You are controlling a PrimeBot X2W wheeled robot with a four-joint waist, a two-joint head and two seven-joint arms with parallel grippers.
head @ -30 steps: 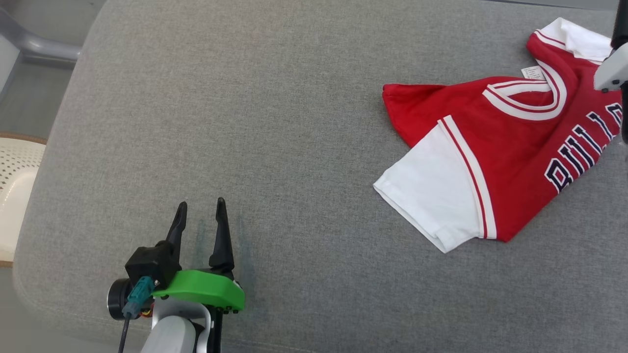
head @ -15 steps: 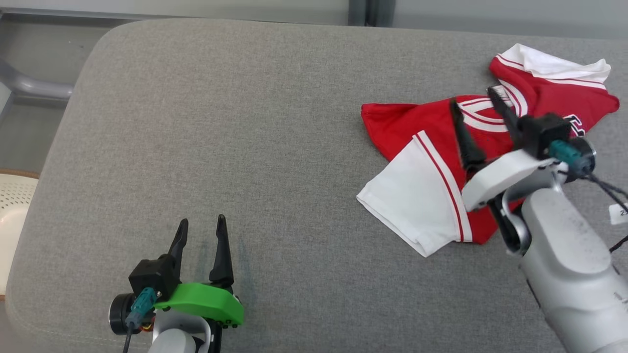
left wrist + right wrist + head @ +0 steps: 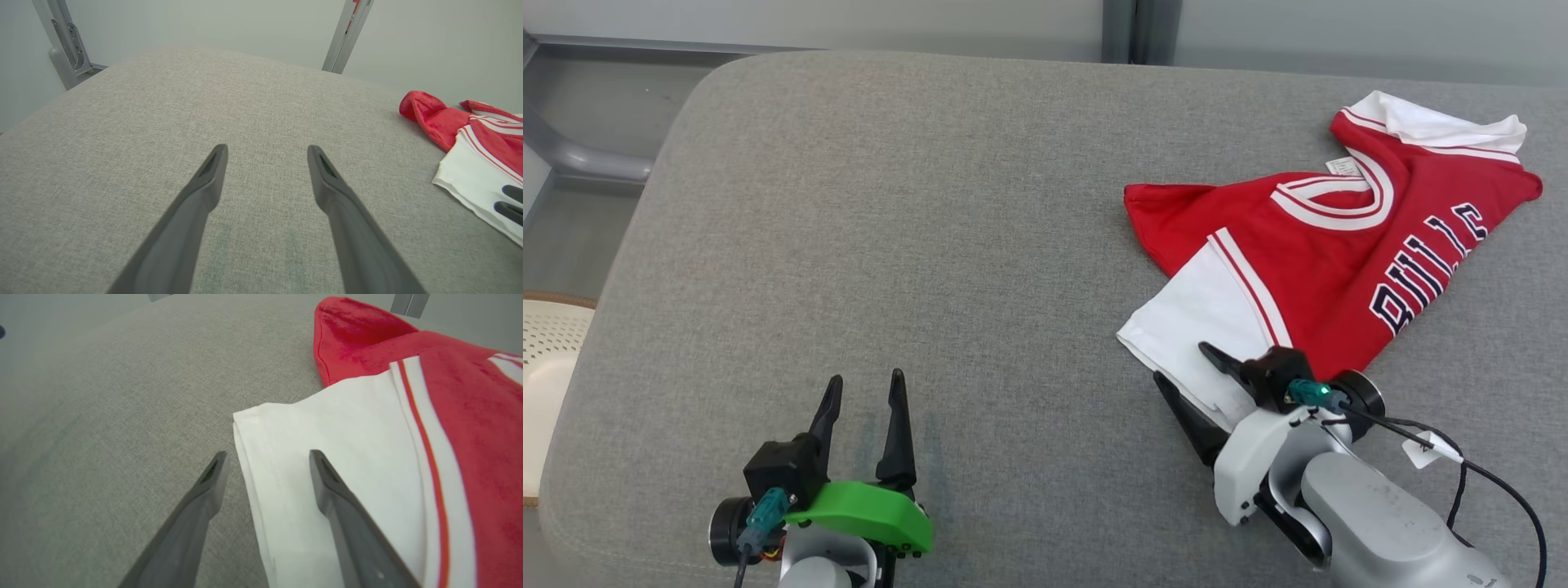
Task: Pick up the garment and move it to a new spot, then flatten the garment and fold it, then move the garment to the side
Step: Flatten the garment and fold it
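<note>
The garment (image 3: 1323, 245), a red T-shirt with white sleeves and dark lettering, lies loosely doubled over on the grey cushion at the right. My right gripper (image 3: 1178, 362) is open at the near corner of the white sleeve. In the right wrist view the sleeve's (image 3: 347, 433) edge runs between the spread fingers of the right gripper (image 3: 267, 453), one finger over cloth and the other over bare cushion. My left gripper (image 3: 866, 377) is open and empty at the lower left, far from the garment (image 3: 478, 139). The left gripper (image 3: 266, 148) points across bare cushion.
The grey cushion (image 3: 931, 245) has rounded edges at the left and back. A white perforated object (image 3: 547, 359) sits beyond its left edge, with a grey metal frame (image 3: 572, 155) behind. A cable with a white tag (image 3: 1429, 449) trails from my right wrist.
My right arm has drawn back from over the garment's collar to the near corner of the white sleeve. The head camera has tilted slightly. The left gripper has stayed put.
</note>
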